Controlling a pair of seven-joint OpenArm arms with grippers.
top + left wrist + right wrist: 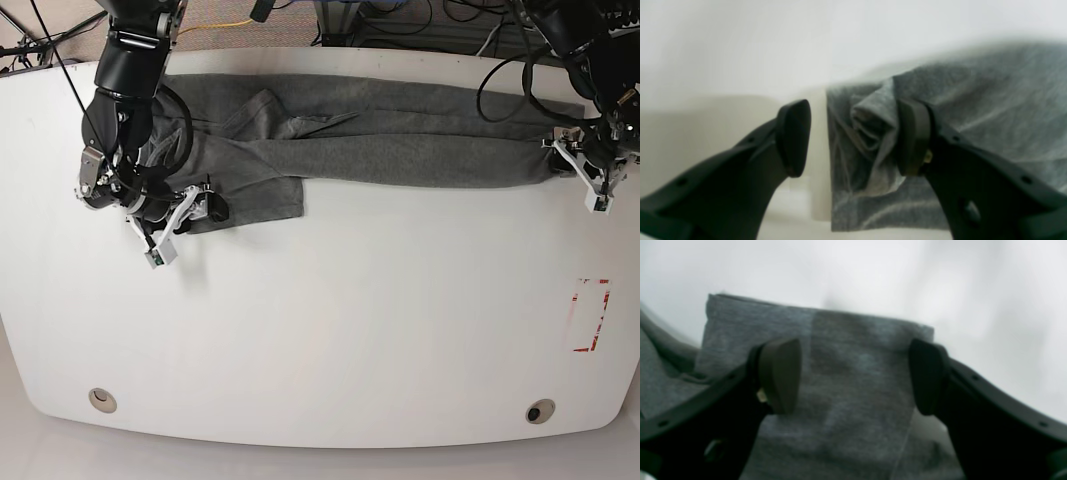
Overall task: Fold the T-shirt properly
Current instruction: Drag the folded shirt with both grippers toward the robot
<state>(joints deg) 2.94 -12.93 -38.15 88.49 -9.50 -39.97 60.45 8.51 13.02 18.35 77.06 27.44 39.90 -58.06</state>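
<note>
Looking down, we see the T-shirt (pixel 380 135) stretched long across the white table (pixel 330 330). Our left gripper (pixel 853 138) and right gripper (pixel 855 376) both are open, the left only partly, holding nothing, at its ends.

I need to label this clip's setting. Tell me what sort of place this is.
Probably a robotics lab or test bench, not a home. A large white rounded table carries only a plain heather-grey T-shirt, black cables trail over the floor behind it, and a red tape marking sits on the tabletop.
</note>
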